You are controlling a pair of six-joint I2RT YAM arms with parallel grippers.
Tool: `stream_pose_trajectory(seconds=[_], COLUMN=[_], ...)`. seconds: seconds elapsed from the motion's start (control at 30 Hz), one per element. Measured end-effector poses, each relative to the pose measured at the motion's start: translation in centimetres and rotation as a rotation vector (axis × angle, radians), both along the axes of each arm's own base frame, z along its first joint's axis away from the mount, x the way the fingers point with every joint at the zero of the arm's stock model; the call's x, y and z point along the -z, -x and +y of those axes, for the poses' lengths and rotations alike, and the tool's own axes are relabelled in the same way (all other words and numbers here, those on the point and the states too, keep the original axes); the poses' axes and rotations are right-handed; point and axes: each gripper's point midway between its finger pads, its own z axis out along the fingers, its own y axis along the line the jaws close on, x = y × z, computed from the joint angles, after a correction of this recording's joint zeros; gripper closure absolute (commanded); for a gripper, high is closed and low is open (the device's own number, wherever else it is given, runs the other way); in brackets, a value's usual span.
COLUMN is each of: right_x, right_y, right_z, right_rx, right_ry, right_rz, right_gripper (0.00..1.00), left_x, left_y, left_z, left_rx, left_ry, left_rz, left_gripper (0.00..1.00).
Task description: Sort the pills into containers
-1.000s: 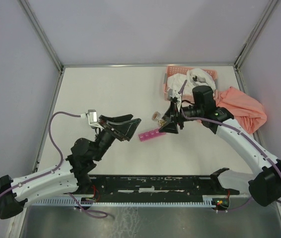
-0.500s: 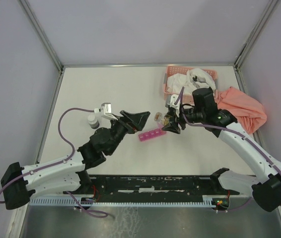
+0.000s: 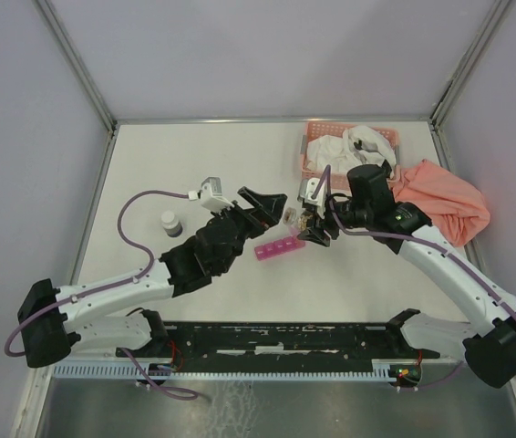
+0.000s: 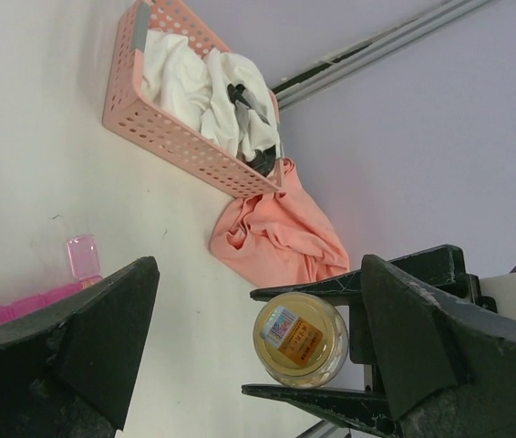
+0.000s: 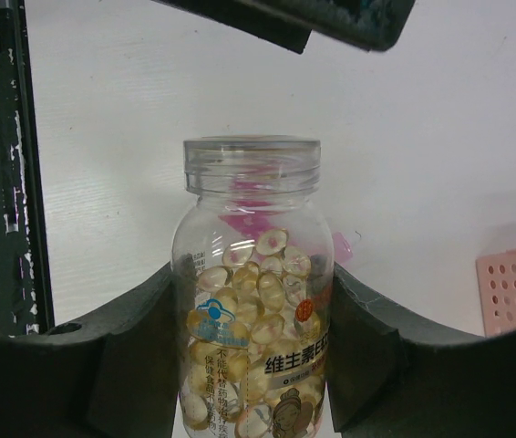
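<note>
now the left arm has swung in from the 9 o'clock side of the table, and the left gripper (image 3: 273, 210), jaws spread wide and holding nothing, hangs just at 11 o'clock of the containers (image 3: 279, 247). the right gripper (image 3: 314, 228) has eased a little toward 9 o'clock too; its jaws are clamped on the sides of the pill bottle (image 5: 251, 274), which still has its clear lid on and is well filled with pale yellow capsules. in the top view the bottle hangs near the pink strip, at about 1 o'clock of it. the strip lies flat on the table, mid-workspace, with at least 1 flap raised at its end. a small white cap-like object (image 3: 171, 222), well apart at 9 o'clock, has come into view as the arm moved off. i judge that both arms are converging on the bottle, perhaps for a handover or a 2-handed opening; no pill has visibly reached a compartment yet. tipping the bottle once opened over such a slim strip risks a spill.
</note>
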Motion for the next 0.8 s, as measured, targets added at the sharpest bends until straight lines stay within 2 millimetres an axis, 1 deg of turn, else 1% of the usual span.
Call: stream_pose_trajectory(seconds=[0.1, 0.37, 0.57, 0.73, 0.8], right_x=[0.1, 0.3, 0.5, 0.6, 0.7], right_y=[-0.1, -0.3, -0.3, -0.4, -0.5], right_z=[0.0, 0.0, 0.0, -0.1, -0.1], right_rx=[0.004, 0.012, 0.015, 0.022, 0.026], right_ry=[0.008, 0.024, 0.03, 0.037, 0.041], right_rz=[-0.007, -0.015, -0.013, -0.016, -0.016], right_gripper=[0.97, 0.97, 0.97, 0.97, 0.97], left_x=[0.4, 0.6, 0.7, 1.5, 1.8], left_y=[0.0, -0.2, -0.3, -0.2, 0.0], left_z=[-0.5, -1.6, -2.7, -3.5, -3.8], left_rx=[0.005, 0.004, -0.008, -0.009, -0.008], left_ry=[-0.014, -0.032, -0.035, -0.039, -0.039], left_rz=[0.011, 0.037, 0.067, 0.099, 0.11], left_gripper=[0.03, 0.07, 0.16, 0.19, 0.22])
